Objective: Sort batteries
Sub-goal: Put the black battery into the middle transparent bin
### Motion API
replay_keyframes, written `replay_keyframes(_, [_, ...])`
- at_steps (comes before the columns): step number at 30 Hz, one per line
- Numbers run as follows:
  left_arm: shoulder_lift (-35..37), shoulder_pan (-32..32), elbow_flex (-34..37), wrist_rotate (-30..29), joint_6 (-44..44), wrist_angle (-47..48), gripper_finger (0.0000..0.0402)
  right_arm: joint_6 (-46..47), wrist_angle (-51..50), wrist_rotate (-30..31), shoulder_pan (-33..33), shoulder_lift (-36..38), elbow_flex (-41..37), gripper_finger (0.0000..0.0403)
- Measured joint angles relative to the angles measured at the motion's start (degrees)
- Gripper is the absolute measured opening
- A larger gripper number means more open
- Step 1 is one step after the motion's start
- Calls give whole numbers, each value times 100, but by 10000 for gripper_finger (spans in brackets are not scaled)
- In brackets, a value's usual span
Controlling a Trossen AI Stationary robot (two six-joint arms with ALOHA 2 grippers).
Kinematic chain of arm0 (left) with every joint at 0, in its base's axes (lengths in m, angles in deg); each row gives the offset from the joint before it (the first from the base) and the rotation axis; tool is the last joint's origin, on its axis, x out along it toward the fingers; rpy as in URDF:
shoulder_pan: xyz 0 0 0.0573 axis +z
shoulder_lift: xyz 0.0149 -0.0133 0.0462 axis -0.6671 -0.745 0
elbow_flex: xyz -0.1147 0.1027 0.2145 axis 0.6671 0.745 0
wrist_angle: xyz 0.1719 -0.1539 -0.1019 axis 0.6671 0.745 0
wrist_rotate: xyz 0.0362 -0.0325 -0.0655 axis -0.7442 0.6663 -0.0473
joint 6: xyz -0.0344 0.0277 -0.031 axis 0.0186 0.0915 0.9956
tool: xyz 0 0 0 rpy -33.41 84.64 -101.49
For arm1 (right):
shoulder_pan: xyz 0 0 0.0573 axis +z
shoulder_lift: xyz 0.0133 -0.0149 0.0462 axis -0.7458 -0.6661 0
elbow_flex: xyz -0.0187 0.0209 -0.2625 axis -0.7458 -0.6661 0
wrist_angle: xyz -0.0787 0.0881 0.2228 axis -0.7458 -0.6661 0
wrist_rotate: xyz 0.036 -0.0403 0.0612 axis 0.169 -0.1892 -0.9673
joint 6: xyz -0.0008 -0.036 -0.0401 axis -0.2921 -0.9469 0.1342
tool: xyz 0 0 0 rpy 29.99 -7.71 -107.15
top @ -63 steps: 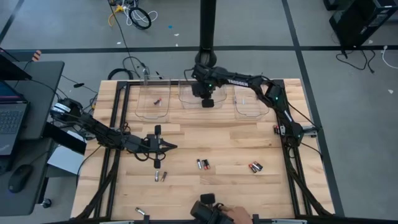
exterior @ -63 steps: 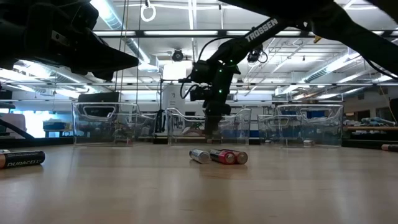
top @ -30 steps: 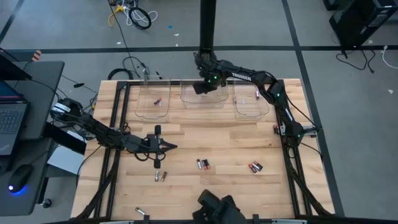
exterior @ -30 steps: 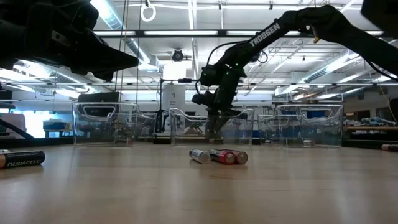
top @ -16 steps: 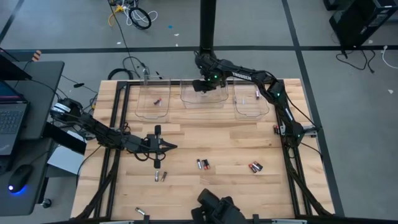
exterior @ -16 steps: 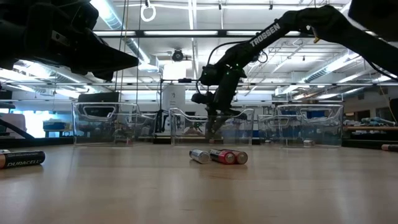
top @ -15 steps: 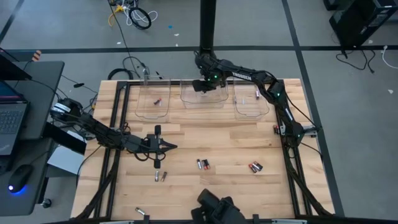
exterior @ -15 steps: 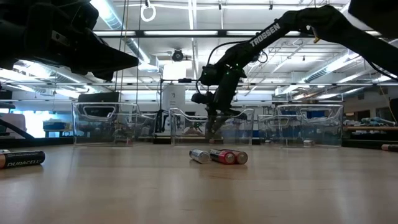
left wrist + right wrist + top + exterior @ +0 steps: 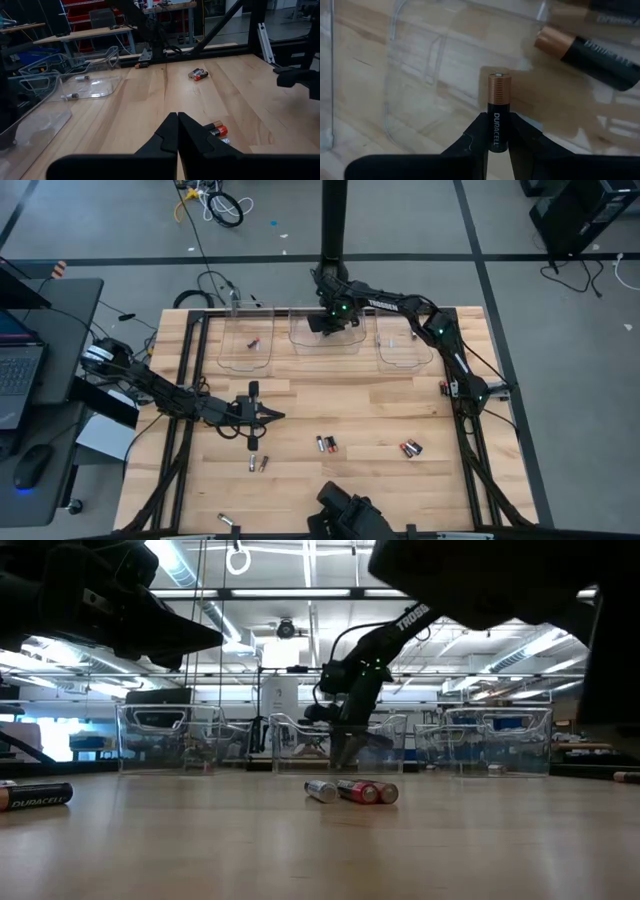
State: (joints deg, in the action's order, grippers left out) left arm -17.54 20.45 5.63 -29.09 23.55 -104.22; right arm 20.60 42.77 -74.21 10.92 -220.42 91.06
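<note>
Right gripper (image 9: 498, 131) is clamped on a black-and-copper battery (image 9: 498, 111), poised over the middle clear bin (image 9: 325, 340) at the tabletop's far edge. The held cell's long axis runs straight out from between the fingers, copper end leading, pointing down into the bin, where another black-and-copper battery (image 9: 590, 54) already lies on the floor just beyond it. So the drop looks like a simple release: the bin floor sits directly ahead of the cell's tip. Left gripper (image 9: 272, 416) waits, pinched shut and empty, above the tabletop's left-centre. Loose batteries (image 9: 327, 444) remain nearer the front edge, with a red-ended pair (image 9: 410, 448) toward the right.
</note>
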Motion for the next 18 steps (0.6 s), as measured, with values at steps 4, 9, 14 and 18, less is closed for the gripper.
replay_keyframes(4, [0, 0, 0, -2, -4, 3, 10, -30, -25, 42, -1, -2, 0, 69])
replay_keyframes(9, [0, 0, 0, -2, 1, 4, 10, -58, -33, 82, -1, -4, 0, 95])
replay_keyframes(14, [0, 0, 0, -1, 3, 5, 10, -152, -42, 81, -12, 0, -1, 107])
replay_keyframes(18, [0, 0, 0, -2, 3, 4, 10, -320, -440, 126, -31, -2, 286, 115])
